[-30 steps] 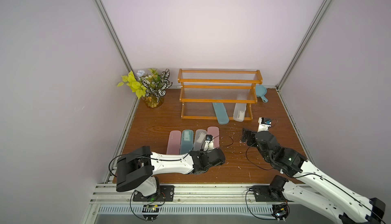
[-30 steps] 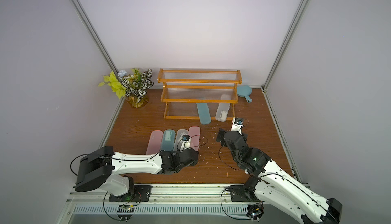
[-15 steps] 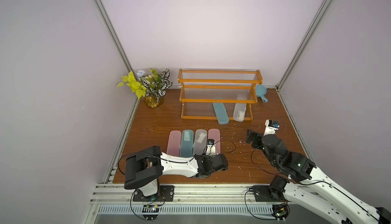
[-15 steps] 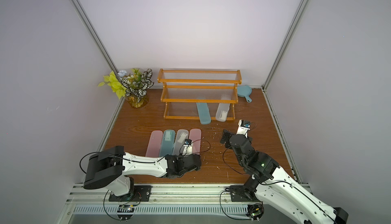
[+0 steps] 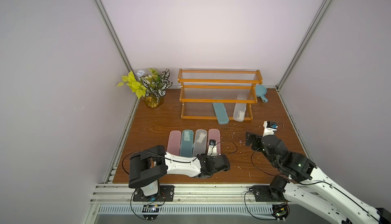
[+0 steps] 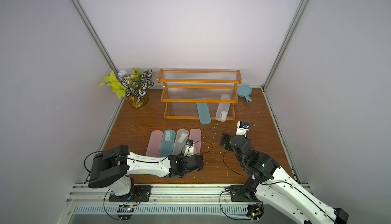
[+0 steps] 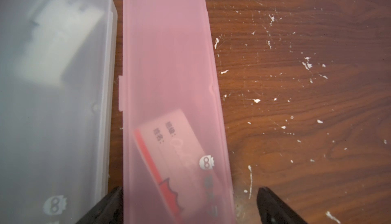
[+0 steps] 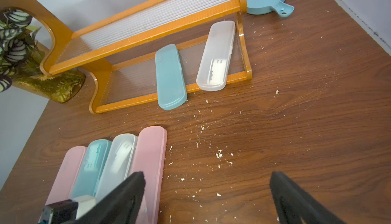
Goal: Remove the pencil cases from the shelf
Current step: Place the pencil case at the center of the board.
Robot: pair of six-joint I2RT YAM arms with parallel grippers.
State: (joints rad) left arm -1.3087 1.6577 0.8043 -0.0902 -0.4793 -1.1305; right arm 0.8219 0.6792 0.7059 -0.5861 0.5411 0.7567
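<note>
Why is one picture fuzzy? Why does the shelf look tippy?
Left wrist view: very close up, so the clear pencil case blurs; the pink pencil case is a bit sharper. Right wrist view: the tilted camera slants the shelf. Both top views: sharp, brightest on the back wall.

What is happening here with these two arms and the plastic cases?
Pencil cases are being cleared off the shelf. Four lie in a row on the table. The left gripper stands open around the rightmost pink case, the right gripper open and empty above the table. A teal case and a clear case are on the lowest tier.
</note>
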